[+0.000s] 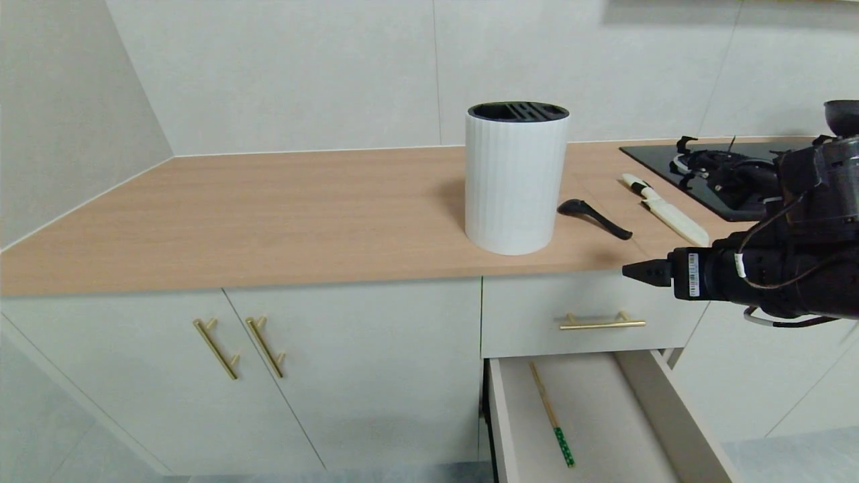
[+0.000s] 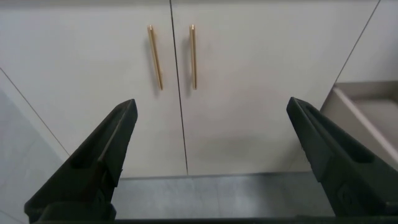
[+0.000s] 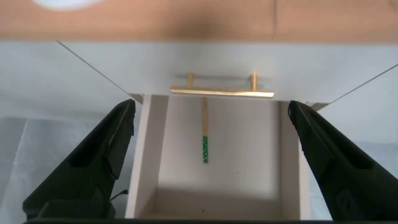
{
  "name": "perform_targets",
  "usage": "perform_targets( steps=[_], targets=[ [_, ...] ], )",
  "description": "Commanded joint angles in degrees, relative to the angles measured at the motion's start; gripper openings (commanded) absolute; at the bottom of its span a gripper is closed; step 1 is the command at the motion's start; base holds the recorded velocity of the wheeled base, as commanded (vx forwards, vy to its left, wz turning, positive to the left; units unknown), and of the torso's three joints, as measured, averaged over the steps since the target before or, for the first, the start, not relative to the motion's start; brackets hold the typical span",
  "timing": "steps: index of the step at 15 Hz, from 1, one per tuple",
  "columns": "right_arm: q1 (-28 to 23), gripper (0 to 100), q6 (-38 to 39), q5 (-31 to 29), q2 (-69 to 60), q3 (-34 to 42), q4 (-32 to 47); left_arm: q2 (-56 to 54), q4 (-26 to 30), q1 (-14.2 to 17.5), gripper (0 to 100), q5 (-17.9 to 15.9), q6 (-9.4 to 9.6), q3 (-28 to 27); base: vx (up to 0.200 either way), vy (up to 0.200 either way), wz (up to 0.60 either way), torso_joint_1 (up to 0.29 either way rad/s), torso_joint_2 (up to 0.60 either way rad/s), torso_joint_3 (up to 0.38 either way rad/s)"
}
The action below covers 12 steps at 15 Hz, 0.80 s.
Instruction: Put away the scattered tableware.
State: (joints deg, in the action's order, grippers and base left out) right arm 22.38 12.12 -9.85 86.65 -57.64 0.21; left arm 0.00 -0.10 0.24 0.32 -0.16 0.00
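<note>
On the wooden counter (image 1: 268,215) lie a black spoon (image 1: 594,216) and a white knife (image 1: 664,208), both to the right of a white ribbed utensil holder (image 1: 515,178). Below the counter, a lower drawer (image 1: 644,382) stands pulled out with a single green-tipped chopstick (image 1: 551,416) inside. My right gripper (image 1: 637,272) hangs in front of the counter edge, above that drawer. In the right wrist view the right gripper (image 3: 211,107) is open, looking down on the chopstick (image 3: 204,140). My left gripper (image 2: 211,102) is open and holds nothing, facing the cabinet doors (image 2: 180,93).
A black stove top (image 1: 711,171) takes up the counter's far right corner. The shut upper drawer has a gold handle (image 1: 602,324) just above the open one. Two gold handles (image 1: 216,349) mark the cabinet doors to the left. A tiled wall backs the counter.
</note>
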Motion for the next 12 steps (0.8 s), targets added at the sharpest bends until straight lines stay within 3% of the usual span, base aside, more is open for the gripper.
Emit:
perform_targets(
  steps=[1,7,10,12],
  targets=[
    [0.03,100,0.01,0.01,0.36,0.07,-0.03,0.09,-0.08,0.02,100,0.03,-0.02,0.0,0.0,0.0,0.0,0.203,-0.49,-0.281],
    [0.12,100,-0.08,0.01,0.62,0.33,-0.03,0.09,-0.08,0.02,100,0.03,-0.02,0.0,0.0,0.0,0.0,0.209,-0.48,-0.277],
    [0.12,100,-0.25,0.01,0.62,0.24,-0.03,0.09,-0.08,0.02,100,0.03,-0.02,0.0,0.0,0.0,0.0,0.069,-0.15,-0.082],
    [0.12,100,-5.53,0.18,0.45,0.86,-0.12,0.09,-0.08,0.02,100,0.03,-0.02,0.0,0.0,0.0,0.0,0.0,0.0,0.0]
  ],
)
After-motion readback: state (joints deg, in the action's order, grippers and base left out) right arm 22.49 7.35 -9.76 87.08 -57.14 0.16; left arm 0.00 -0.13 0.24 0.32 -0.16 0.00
